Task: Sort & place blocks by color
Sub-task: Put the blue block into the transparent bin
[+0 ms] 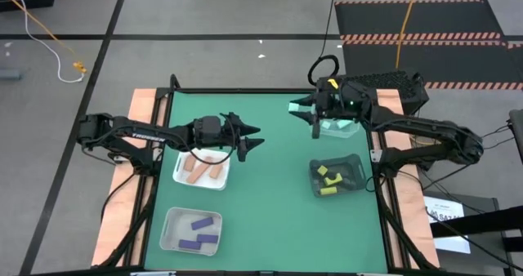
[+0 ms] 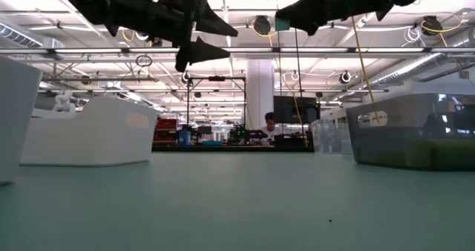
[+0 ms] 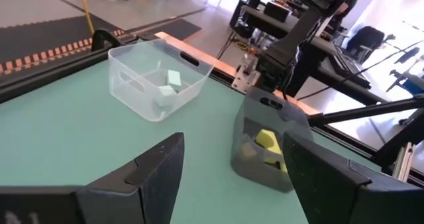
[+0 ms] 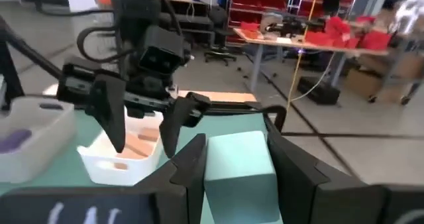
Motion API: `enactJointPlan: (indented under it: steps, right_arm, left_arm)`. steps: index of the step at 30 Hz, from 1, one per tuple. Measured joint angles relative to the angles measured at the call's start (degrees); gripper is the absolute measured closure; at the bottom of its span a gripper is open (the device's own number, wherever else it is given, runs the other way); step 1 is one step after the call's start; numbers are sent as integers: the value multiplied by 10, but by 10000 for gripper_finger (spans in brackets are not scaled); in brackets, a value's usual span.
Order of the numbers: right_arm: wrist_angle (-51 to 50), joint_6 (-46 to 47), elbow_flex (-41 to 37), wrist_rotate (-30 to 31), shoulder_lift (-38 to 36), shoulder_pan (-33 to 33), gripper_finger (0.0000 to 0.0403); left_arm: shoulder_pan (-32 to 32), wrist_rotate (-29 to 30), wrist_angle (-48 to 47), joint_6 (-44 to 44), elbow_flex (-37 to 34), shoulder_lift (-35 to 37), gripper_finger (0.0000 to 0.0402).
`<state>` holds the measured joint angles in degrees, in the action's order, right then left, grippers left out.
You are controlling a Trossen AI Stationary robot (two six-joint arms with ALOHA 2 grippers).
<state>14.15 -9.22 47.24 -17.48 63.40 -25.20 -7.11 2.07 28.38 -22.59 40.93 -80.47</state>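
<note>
With nothing between them, my left gripper (image 1: 252, 143) hangs above the green table (image 1: 270, 219), its fingers (image 3: 156, 174) spread wide, just past the white tray (image 1: 181, 178) that holds the salmon blocks (image 1: 204, 168). Nearer the front edge on that same side, the purple blocks (image 1: 200, 231) lie in a second pale tray (image 1: 169, 231).

Moving across, my right gripper (image 1: 306, 110) is raised near the far edge with a mint block (image 4: 238, 159) pinched between its fingers (image 4: 297, 164), the pads pressed on two opposite flat faces. It hangs beside the clear tray (image 1: 350, 131), where the left wrist view shows more mint blocks (image 3: 170, 85) already lying. Farthest right, toward the front, the yellow blocks (image 1: 327, 180) sit in the dark tray (image 1: 357, 163).

No loose blocks remain on the table that I can see, so I judge this mint one to be among the last to place.

It looks light and stiff, with a matte surface that should not slip; a squeeze across parallel faces, near the middle, seems the right hold. Being rigid, it will probably bounce a little if let go from high up, so a low release over the clear tray would suit it best.
</note>
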Motion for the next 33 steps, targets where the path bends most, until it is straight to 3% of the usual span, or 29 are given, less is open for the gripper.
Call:
enactJointPlan:
  steps: [3,9,19,28,33]
  right_arm:
    - [-21,35,0,-7,-1,-27,285]
    - [-156,79,-2,1,-4,-104,285]
    - [-212,109,-83,43,-36,-172,285]
    - [-194,153,-190,123,-109,-195,284]
    - [-79,209,-265,131,-127,-195,283]
  left_arm:
    - [0,7,-2,0,0,0,147]
    - [0,11,-34,-2,0,0,147]
    - [0,26,-52,-2,0,0,147]
    - [0,65,-60,-2,0,0,147]
    - [-1,73,-59,8,0,0,147]
